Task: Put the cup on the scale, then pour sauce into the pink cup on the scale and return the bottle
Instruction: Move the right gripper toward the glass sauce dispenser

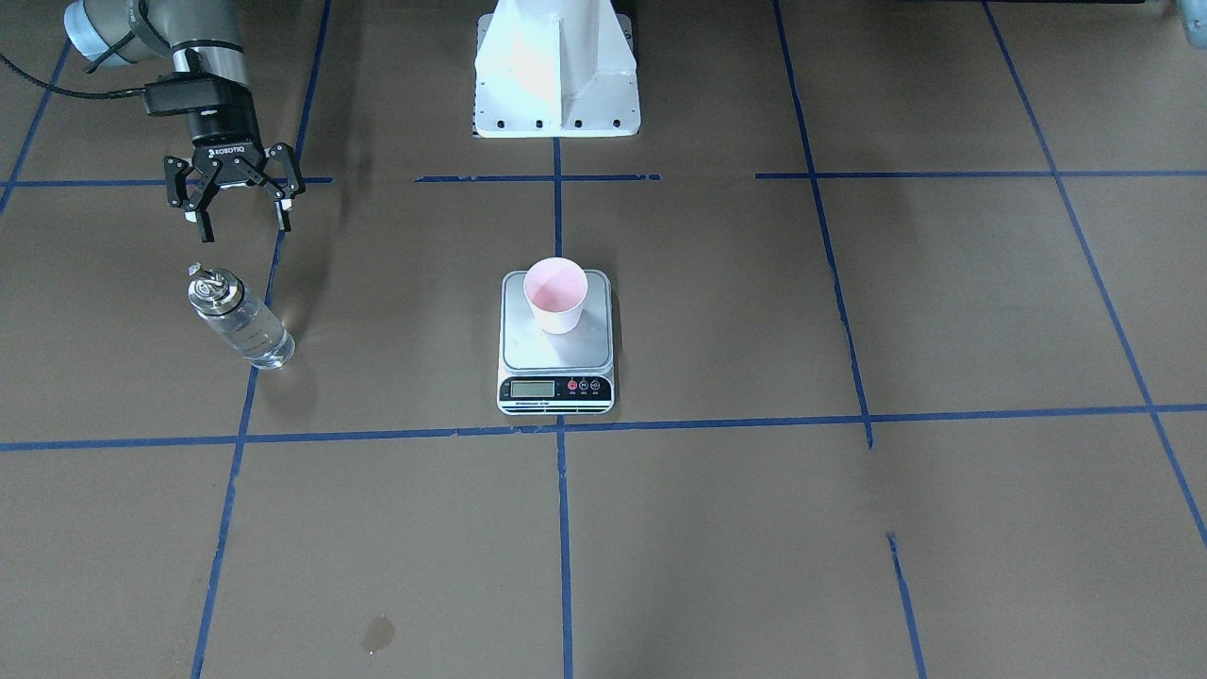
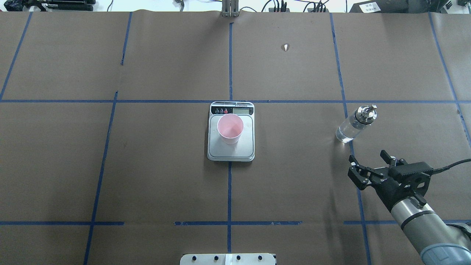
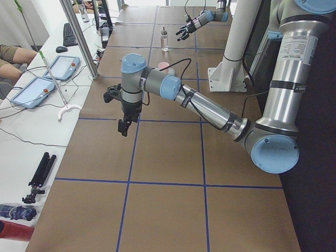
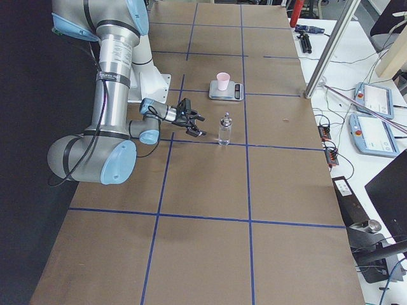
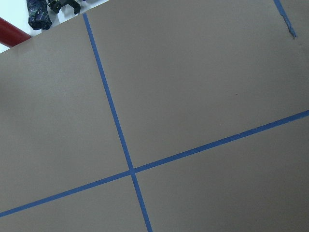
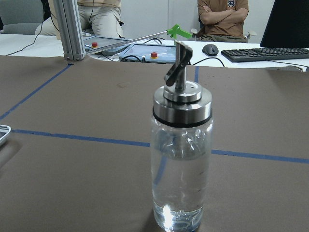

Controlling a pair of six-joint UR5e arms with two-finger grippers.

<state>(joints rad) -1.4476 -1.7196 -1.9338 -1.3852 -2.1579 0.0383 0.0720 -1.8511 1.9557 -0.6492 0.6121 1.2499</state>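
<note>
The pale pink cup (image 1: 556, 294) stands upright on the steel scale (image 1: 556, 356) at the table's middle; both also show in the overhead view, cup (image 2: 230, 129) on scale (image 2: 231, 153). The clear glass bottle (image 1: 240, 322) with a metal pourer cap stands on the table, holding clear sauce (image 6: 179, 174). My right gripper (image 1: 242, 219) is open and empty, a short way from the bottle (image 2: 354, 126) on the robot's side, and faces it. My left gripper (image 3: 123, 127) hangs over bare table far from the scale; it is open.
The white arm pedestal (image 1: 556, 75) stands at the robot's edge. A small wet spot (image 1: 377, 634) lies on the brown paper. Tablets (image 3: 62, 67) and seated people are beyond the far edge.
</note>
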